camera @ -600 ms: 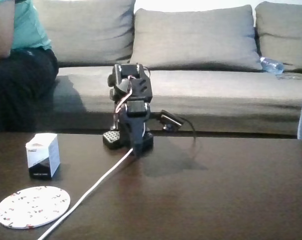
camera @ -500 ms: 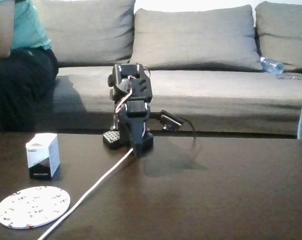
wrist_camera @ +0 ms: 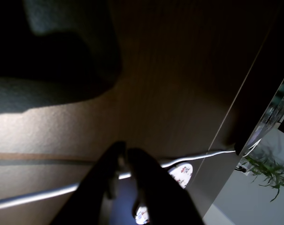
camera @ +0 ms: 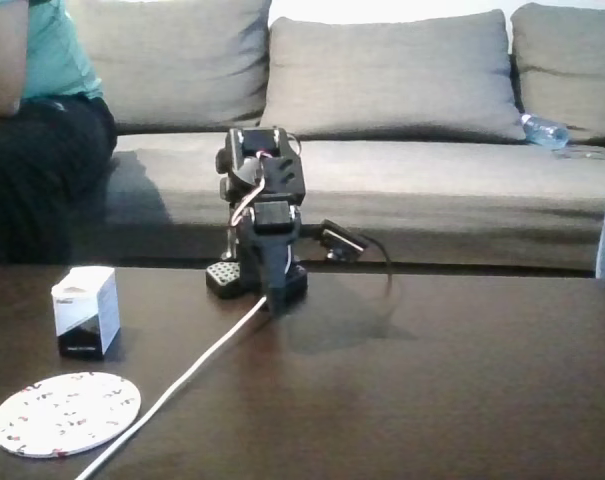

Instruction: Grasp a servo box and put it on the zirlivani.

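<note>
Fixed view: the arm (camera: 262,215) is sitting folded up on its base at the far edge of the dark table (camera: 432,400), with a white cable (camera: 182,385) running from it toward the near edge. The tool's tips are not readable from this side. The box (camera: 85,312) is standing upright on the table at the left, well apart from the arm, its black band showing low on the front faces. The speckled disc (camera: 65,412) is lying flat just in front of the box, near but not touching it. A grey sofa (camera: 402,130) is filling the background, a person (camera: 32,120) in a teal shirt is sitting at its left end, and a plastic bottle (camera: 544,130) is lying on the right.

Wrist view: the tool (wrist_camera: 126,151) is coming in from the bottom edge, its two dark fingers nearly pressed together with nothing between them. The white cable (wrist_camera: 38,196) is crossing behind it, and part of the disc (wrist_camera: 181,172) is peeking out beside the fingers. A green plant (wrist_camera: 268,168) is showing at the right edge.
</note>
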You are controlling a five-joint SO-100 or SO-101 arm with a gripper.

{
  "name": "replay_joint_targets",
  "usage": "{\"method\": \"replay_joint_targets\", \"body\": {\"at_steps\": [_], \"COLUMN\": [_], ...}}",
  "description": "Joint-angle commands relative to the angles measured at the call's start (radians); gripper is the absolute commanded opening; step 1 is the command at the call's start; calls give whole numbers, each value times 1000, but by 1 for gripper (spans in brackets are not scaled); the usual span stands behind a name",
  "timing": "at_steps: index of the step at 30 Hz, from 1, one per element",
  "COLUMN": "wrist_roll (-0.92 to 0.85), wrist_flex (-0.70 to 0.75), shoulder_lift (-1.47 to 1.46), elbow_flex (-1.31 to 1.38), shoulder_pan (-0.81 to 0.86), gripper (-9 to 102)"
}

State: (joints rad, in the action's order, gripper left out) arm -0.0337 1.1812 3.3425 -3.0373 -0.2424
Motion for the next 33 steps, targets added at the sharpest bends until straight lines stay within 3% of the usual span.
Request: {"method": "replay_joint_targets", "body": {"at_steps": [1, 20, 24, 28, 33], "wrist_roll": [8, -26, -109, -265, -459], "wrist_flex": [0, -28, -28, -15, -12], "shoulder_lift": [11, 11, 8, -77, -399], "elbow_flex": [15, 37, 218, 477, 732], "shoulder_pan": [6, 21, 31, 89, 288], "gripper": [0, 3, 16, 17, 17]}}
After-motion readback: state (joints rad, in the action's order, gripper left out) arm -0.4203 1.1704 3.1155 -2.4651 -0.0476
